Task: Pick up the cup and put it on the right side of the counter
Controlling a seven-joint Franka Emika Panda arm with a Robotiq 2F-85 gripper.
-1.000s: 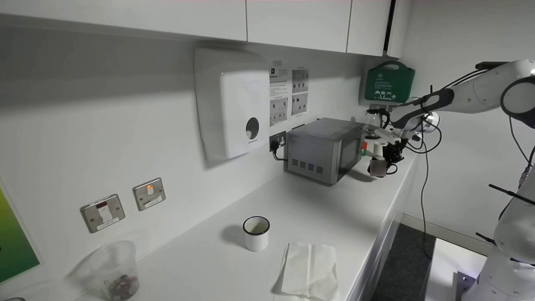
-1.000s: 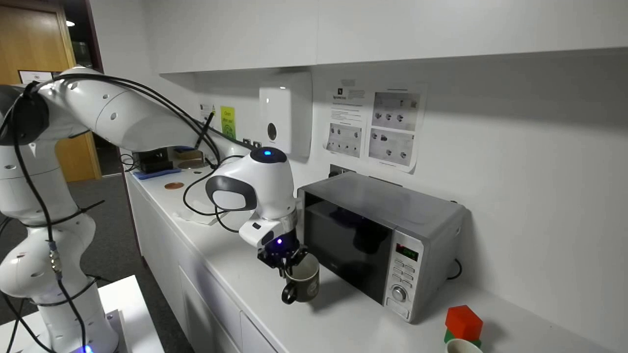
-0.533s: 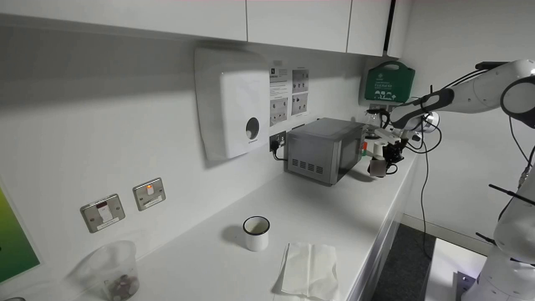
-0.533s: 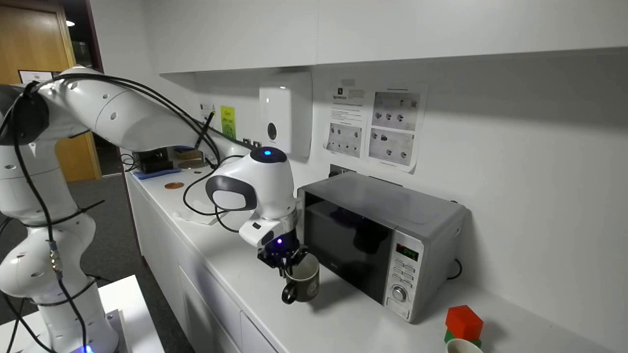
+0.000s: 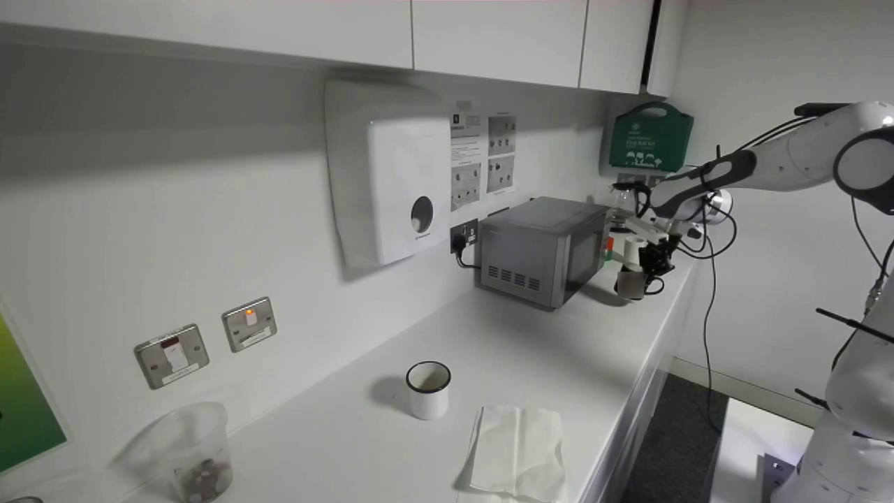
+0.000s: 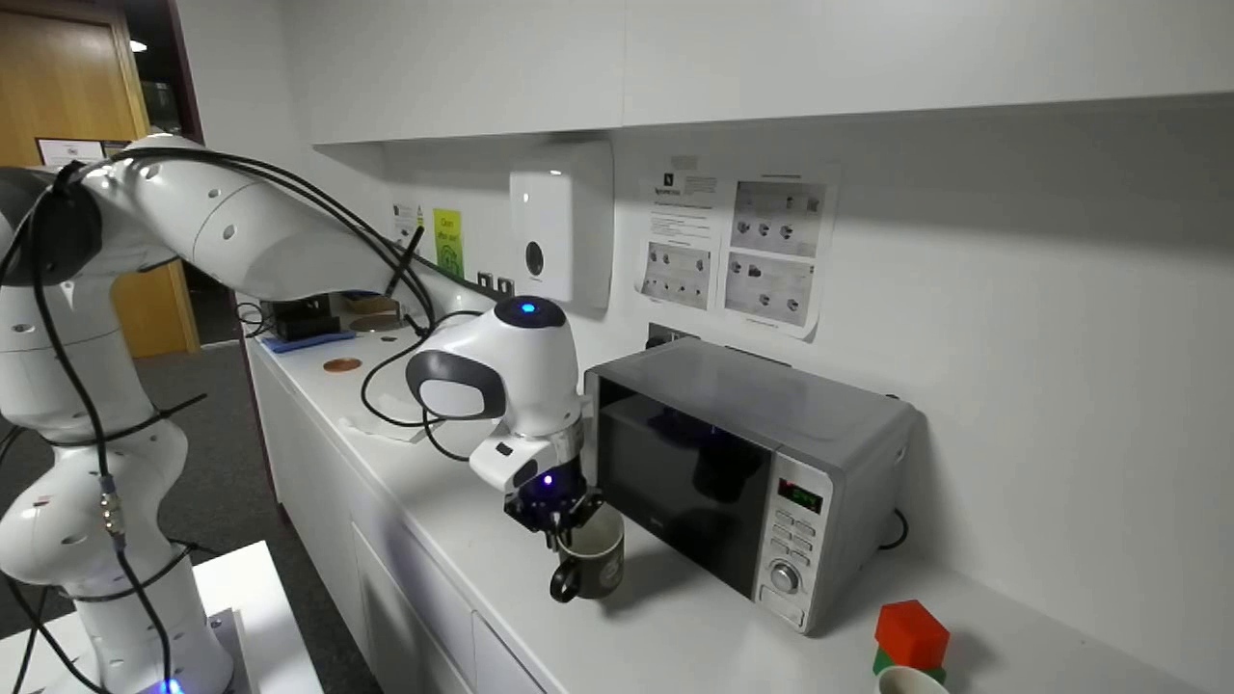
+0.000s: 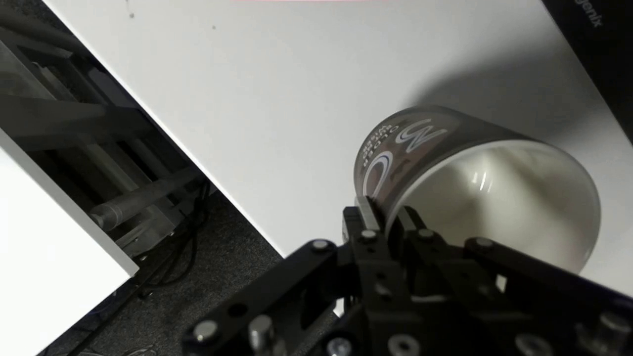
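Observation:
The cup, a dark mug with a pale inside and a side handle, shows in both exterior views, in front of the microwave's door. My gripper is shut on its rim, one finger inside and one outside the wall. Seen from the wrist, the cup is tilted on its side relative to the camera, with printed lettering facing up-left. Its shadow falls on the white counter; whether its base touches the surface I cannot tell. The black gripper hangs down over the cup's near edge.
The grey microwave stands close beside the cup. Red and green blocks and a pale cup are beyond it. Elsewhere are a white dark-rimmed cup, paper towels and a clear tub. Cupboards overhang.
Over the last half second the gripper and cup have sunk slightly. The grip stays the same.

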